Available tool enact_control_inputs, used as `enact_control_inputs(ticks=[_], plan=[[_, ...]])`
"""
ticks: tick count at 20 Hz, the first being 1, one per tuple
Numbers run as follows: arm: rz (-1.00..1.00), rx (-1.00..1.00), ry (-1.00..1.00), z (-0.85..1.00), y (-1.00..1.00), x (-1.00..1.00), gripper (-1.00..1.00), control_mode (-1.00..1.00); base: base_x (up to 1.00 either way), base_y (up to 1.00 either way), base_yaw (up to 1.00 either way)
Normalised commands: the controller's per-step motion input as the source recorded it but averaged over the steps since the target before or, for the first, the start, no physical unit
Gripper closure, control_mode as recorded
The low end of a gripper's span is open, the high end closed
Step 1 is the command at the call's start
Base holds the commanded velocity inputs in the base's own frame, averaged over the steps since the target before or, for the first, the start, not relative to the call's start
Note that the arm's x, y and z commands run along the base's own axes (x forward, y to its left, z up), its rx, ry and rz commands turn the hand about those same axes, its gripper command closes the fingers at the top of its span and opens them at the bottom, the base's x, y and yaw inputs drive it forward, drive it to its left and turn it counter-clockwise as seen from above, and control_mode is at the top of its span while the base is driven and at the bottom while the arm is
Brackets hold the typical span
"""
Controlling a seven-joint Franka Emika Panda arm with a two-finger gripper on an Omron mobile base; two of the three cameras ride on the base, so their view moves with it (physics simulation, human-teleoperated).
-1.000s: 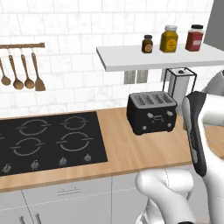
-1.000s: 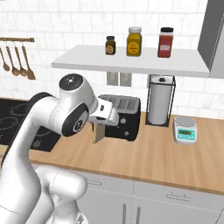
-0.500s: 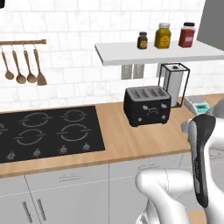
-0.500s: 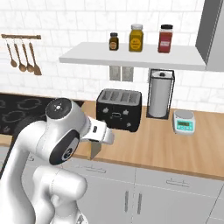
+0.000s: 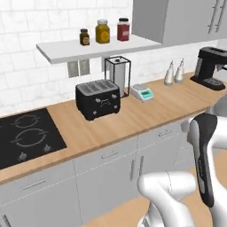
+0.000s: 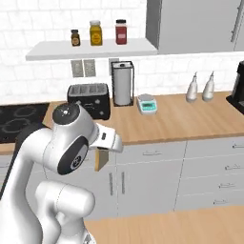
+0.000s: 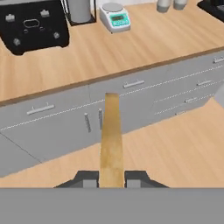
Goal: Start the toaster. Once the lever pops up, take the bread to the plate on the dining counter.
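Observation:
My gripper [image 7: 111,177] is shut on the bread [image 7: 111,140], a thin golden-brown slice seen edge-on between the two finger tips. In the right base view the bread [image 6: 101,160] hangs below the hand, in front of the grey cabinet doors and clear of the worktop. The black toaster [image 5: 98,98] stands on the wall-side counter with its slots upward; it also appears at the back left [image 6: 89,99] and in the hand view's top left corner [image 7: 33,24]. The plate and the dining counter are out of view.
On the wall-side wood counter [image 5: 146,113] stand a paper towel holder [image 5: 118,75], a small scale [image 5: 142,92], two bottles [image 5: 174,72] and a black coffee machine [image 5: 209,67]. The hob [image 5: 26,137] lies at the left. Jars [image 5: 103,31] sit on the shelf. Wooden floor [image 7: 175,144] lies below the cabinets.
The whole picture has shifted: the base has backed away and swung right, so the counter is farther off and the coffee machine has come into view. The gripper stays shut on the bread.

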Motion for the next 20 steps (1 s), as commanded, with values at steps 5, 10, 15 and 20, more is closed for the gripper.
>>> enact_control_inputs(ticks=[5,10,15,20], plan=[[0.0,0.0,0.0,0.0,0.0,0.0,1.0,1.0,0.0,0.0,-0.96],[0.0,0.0,0.0,0.0,0.0,0.0,1.0,1.0,0.0,-0.07,-0.94],[0.0,0.0,0.0,0.0,0.0,0.0,1.0,1.0,0.0,-0.24,-0.9],[0.0,0.0,0.0,0.0,0.0,0.0,1.0,1.0,0.0,-0.32,-0.88]])
